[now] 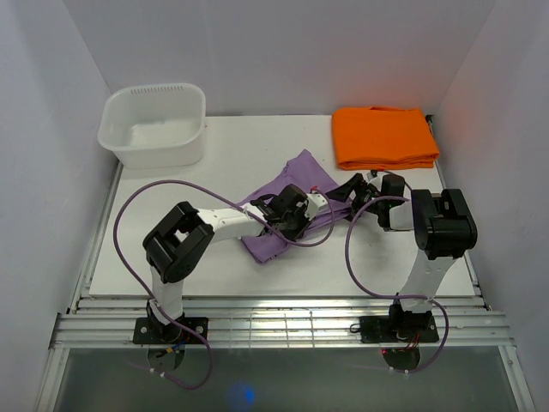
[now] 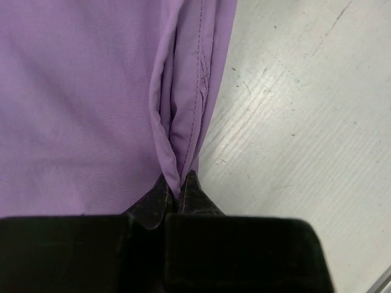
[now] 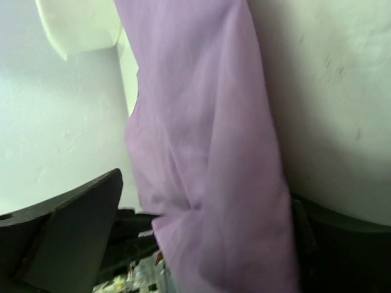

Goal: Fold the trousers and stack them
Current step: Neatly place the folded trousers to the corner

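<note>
Trousers [image 1: 298, 174] sit bunched at centre frame on the tabletop [image 1: 138, 262], between the two arms, not laid flat. Left end effector [image 2: 181, 190] is clenched on a seamed edge of the trousers, a ridge of cloth pinched in its tips. Right end effector [image 3: 208, 244] is released, spread wide, with cloth hanging between its fingers. Judgement: folding is underway, with no tidy fold yet. Remaining: finish the fold, then stack, probably on the orange folded cloth [image 1: 383, 137] at upper right.

Trousers [image 1: 296, 176] plain lilac; folded cloth [image 1: 383, 137] orange; tub [image 1: 154, 124] white; table [image 1: 223, 257] white; cables [image 1: 117, 221] purple.
</note>
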Available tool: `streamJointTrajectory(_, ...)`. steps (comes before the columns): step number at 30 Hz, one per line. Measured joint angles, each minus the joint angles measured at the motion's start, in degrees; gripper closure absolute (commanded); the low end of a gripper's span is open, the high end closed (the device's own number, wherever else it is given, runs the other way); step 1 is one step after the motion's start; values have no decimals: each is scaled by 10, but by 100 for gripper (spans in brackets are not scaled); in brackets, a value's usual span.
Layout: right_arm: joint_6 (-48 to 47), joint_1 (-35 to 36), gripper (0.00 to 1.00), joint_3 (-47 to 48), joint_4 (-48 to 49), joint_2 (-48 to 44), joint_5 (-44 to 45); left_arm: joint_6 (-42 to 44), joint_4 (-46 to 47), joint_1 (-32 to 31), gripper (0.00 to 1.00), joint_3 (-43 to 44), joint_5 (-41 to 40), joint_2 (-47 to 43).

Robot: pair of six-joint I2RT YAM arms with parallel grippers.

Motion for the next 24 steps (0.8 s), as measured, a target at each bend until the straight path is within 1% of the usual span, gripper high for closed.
streamJointTrajectory(2,-4,5,29,11,-2,5,30,1,-1,0,100,-1,11,-1)
streamJointTrajectory(3,-5,7,43,17,-4,11,41,2,-1,0,100,-1,14,-1)
streamJointTrajectory(4,-10,10,53,23,-7,17,51,3,-1,0,100,-1,17,-1)
streamJointTrajectory(5,-12,12,72,29,-15,24,61,5,-1,0,100,-1,19,-1)
streamJointTrajectory(7,-33,17,88,39,-46,32,85,9,2,1,100,-4,23,-2)
streamJointTrajectory(8,-42,18,92,44,-60,33,91,11,3,1,100,-6,24,-3)
streamJointTrajectory(9,-51,21,92,50,-71,32,94,12,8,1,95,-11,25,-5)
streamJointTrajectory(11,-75,29,92,64,-90,31,99,17,21,1,81,-25,25,-15)
streamJointTrajectory(12,-87,34,92,69,-100,29,101,19,24,1,67,-34,23,-22)
streamJointTrajectory(15,-115,54,92,78,-114,17,102,25,18,2,47,-61,24,-50)
streamJointTrajectory(16,-126,61,92,83,-119,10,103,27,13,3,35,-70,23,-63)
streamJointTrajectory(18,-146,71,92,98,-122,-7,108,34,-9,9,17,-86,24,-94)
streamJointTrajectory(19,-157,74,92,112,-122,-14,112,37,-22,15,2,-93,24,-112)
streamJointTrajectory(24,-202,77,92,211,-105,-14,134,50,-79,87,2,-101,23,-205)
